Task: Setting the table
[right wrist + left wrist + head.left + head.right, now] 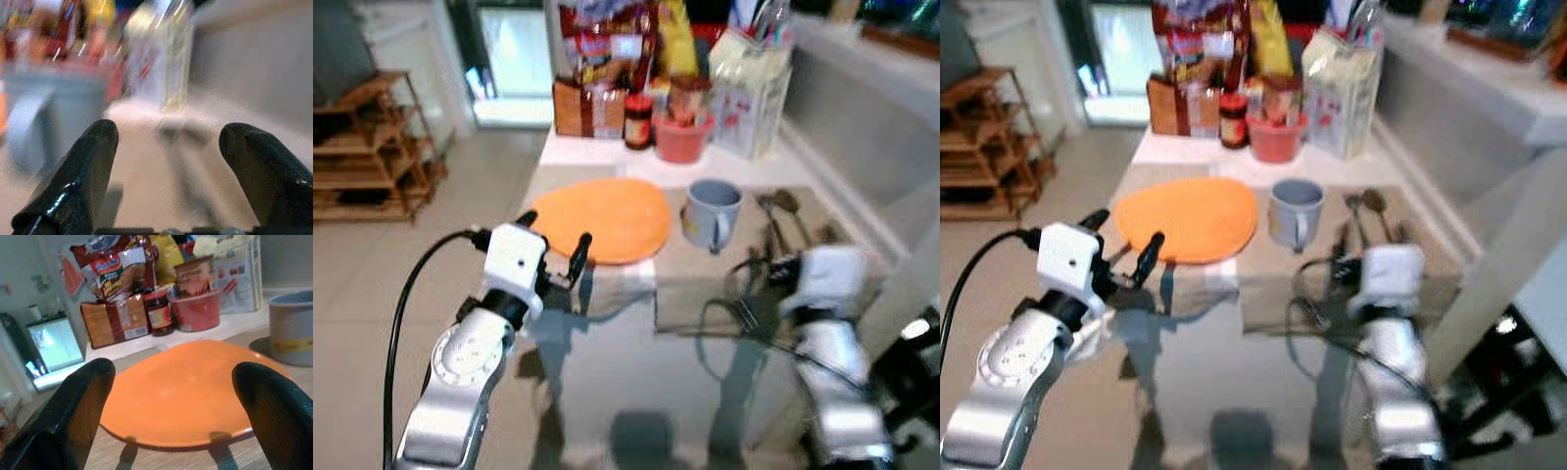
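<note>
Plate and mug on the desk

One orange plate (604,217) lies beside one grey mug (711,212); two utensils (777,213) rest right of it. Left pincer (553,242) hovers wide at the plate's edge. Right pincer (168,142) gapes wide, empty.

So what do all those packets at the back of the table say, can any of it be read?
Snack bag: label too blurred to read.
Brown box in the red bowl: print too small.
Jar: label unreadable.
White carton: print too small.
Grey mug: plain yellow band, no words.
</note>
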Tool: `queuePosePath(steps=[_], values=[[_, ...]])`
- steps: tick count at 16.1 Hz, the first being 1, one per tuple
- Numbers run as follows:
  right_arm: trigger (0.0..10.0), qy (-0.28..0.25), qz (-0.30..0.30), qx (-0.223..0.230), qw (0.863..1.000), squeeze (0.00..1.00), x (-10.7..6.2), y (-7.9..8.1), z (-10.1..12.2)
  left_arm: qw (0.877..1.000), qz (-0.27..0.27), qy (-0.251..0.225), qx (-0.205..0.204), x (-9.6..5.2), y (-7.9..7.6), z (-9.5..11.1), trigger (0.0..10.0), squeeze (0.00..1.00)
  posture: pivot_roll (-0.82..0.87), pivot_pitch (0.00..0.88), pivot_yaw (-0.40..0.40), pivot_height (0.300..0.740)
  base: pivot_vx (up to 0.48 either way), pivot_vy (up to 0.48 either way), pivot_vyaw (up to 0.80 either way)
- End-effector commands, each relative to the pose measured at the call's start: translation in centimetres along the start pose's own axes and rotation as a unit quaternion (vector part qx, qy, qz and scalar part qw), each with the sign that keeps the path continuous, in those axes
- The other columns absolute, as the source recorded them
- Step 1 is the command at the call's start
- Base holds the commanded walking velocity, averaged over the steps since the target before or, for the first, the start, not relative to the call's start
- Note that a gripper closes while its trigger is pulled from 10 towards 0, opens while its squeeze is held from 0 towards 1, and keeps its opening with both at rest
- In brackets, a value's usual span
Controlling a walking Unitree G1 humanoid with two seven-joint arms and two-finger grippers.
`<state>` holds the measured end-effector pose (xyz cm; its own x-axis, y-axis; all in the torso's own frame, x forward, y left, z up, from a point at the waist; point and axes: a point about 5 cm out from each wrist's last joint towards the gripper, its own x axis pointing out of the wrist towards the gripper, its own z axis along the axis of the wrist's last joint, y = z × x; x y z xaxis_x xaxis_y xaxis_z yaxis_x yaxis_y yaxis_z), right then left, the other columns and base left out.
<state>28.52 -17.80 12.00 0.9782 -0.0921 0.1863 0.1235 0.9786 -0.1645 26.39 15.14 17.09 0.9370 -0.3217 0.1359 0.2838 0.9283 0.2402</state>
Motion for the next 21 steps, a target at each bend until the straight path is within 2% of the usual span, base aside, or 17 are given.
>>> queuePosePath(steps=[1, 2, 4, 6, 10, 13, 14, 17, 21], values=[[10.0, 0.003, 0.0, 0.013, 1.0, 0.0, 0.5, 0.4, 0.3, 1.0, 0.007, 0.002, 0.004, -0.2, 0.5, 0.1, 10.0, 0.0, 0.01, 0.0, 0.032, 0.736, 0.0, 0.0, 0.0], [10.0, 0.002, 0.001, 0.021, 1.0, 0.0, 0.9, 0.7, 0.7, 1.0, 0.013, 0.003, 0.002, -0.4, 0.8, 0.2, 10.0, 0.0, 0.01, 0.0, 0.03, 0.736, 0.0, 0.0, 0.0], [10.0, -0.004, 0.001, 0.024, 1.0, 0.0, 0.4, 0.6, 1.2, 1.0, 0.013, 0.003, 0.004, -0.6, 0.8, 0.2, 10.0, 0.0, 0.02, 0.0, 0.027, 0.736, 0.0, 0.0, 0.0], [10.0, 0.016, 0.024, 0.035, 0.999, 0.0, -1.4, 1.2, 0.8, 1.0, 0.008, 0.0, 0.001, -0.6, 0.5, 0.4, 10.0, 0.0, 0.01, 0.0, 0.024, 0.736, 0.0, 0.0, 0.0], [10.0, 0.028, 0.049, 0.028, 0.998, 0.0, -2.4, 1.5, 0.8, 1.0, -0.001, -0.004, -0.007, -0.6, 0.0, 0.4, 10.0, 0.0, 0.0, 0.0, 0.023, 0.736, 0.0, 0.0, 0.0], [10.0, 0.031, 0.057, 0.031, 0.997, 0.0, -2.0, 1.8, 0.9, 1.0, -0.004, -0.005, -0.008, -0.5, -0.1, 0.4, 10.0, 0.0, 0.0, 0.0, 0.02, 0.736, 0.0, 0.0, 0.0], [10.0, 0.031, 0.073, 0.037, 0.996, 0.0, -1.2, 2.4, 1.0, 1.0, -0.003, -0.005, -0.009, -0.5, -0.1, 0.4, 10.0, 0.0, 0.01, 0.0, 0.02, 0.736, 0.0, 0.0, 0.0], [10.0, 0.033, 0.091, 0.047, 0.994, 0.0, -0.5, 3.6, 1.0, 1.0, -0.003, -0.006, -0.006, -0.5, 0.0, 0.4, 10.0, 0.0, 0.03, 0.0, 0.013, 0.736, 0.0, 0.0, 0.0], [10.0, 0.039, 0.102, 0.058, 0.992, 0.0, -0.1, 4.4, 0.9, 1.0, 0.002, -0.005, -0.002, -0.7, 0.1, 0.5, 10.0, 0.0, 0.04, 0.0, 0.012, 0.736, 0.0, 0.0, 0.0]])
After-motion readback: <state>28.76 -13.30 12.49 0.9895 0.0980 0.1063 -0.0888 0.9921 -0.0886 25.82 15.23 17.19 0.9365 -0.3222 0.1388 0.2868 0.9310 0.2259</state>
